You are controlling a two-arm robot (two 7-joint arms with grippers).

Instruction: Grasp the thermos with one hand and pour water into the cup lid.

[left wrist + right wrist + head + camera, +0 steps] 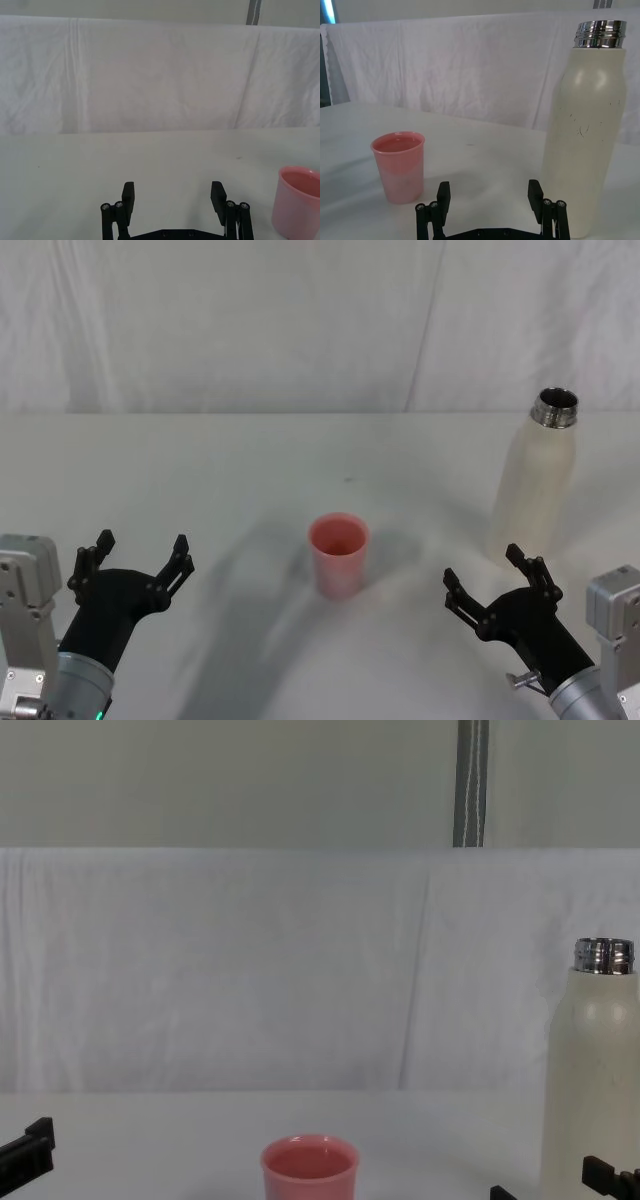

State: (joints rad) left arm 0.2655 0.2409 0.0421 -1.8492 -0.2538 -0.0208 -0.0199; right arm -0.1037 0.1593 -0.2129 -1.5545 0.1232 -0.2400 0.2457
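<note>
Both grippers gape empty, but the right gripper point(497, 592) sits just short of the upright thermos point(532, 486), nearer it than the left gripper point(130, 558).

Black clamp-fingered left hand point(140, 558) and right hand point(487, 583) on screwed grey arm segments

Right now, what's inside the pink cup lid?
The cup lid stands upright and open. Its pink inner wall and bottom show with nothing solid inside; whether clear water sits in it cannot be told. The thermos stands uncapped, its contents hidden.
</note>
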